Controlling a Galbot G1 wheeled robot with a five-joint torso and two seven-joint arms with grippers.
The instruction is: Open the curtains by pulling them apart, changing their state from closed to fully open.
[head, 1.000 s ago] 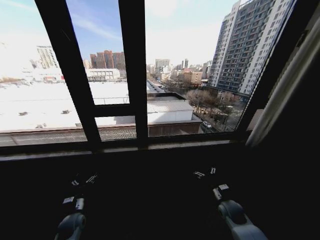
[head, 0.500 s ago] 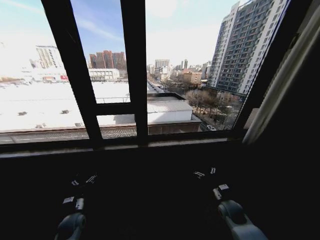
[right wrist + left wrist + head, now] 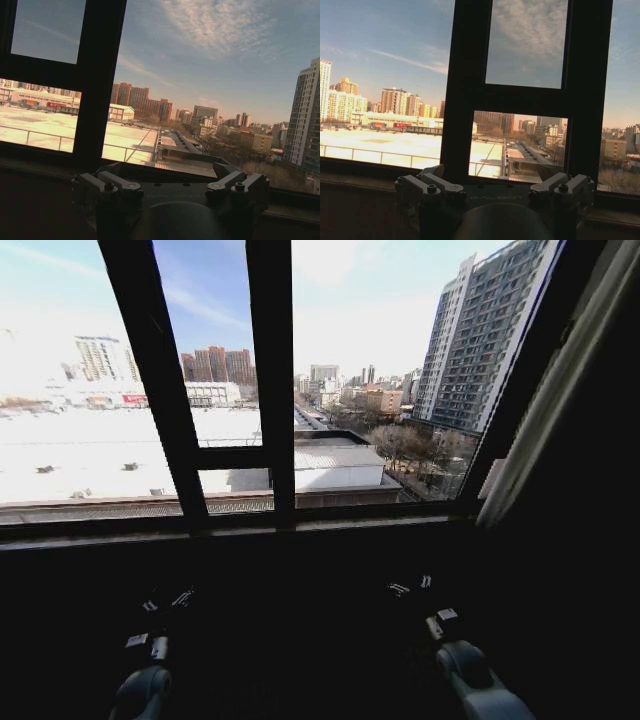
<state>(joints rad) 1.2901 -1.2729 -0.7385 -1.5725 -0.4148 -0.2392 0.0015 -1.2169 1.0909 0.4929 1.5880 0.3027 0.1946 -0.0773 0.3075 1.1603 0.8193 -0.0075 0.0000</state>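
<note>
Galbot G1 faces a bare window: the black window frame [image 3: 270,390] stands clear w/ the city beyond; the only curtain [image 3: 560,390] fabric in sight is a bunched greyish-beige panel at the far right of that frame, running as a long band from the top right corner down toward the sill's right end [image 3: 490,515]; its long axis is near-vertical, leaning w/ the lens.

Both arms sit low, below the sill and in shadow; left gripper [image 3: 165,600] lies under the frame's left bar, right gripper [image 3: 410,587] under the pane to the right of the centre bar; neither touches fabric. Left wrist view shows the left gripper [image 3: 492,187] w/ fingers spread wide and nothing between them, pointed at the frame's lower pane; right wrist view shows the right gripper [image 3: 170,187] likewise spread and empty, aimed at glass beside a frame bar.

Key relation: the curtain lies up and to the right of both grippers, well apart from each; right arm is the nearer one, so any further pull would prob. fall to it, reaching up and outward. Judged from the uncovered glass, the right side looks already drawn back; whether a left panel exists past the frame's left edge can't be told.
</note>
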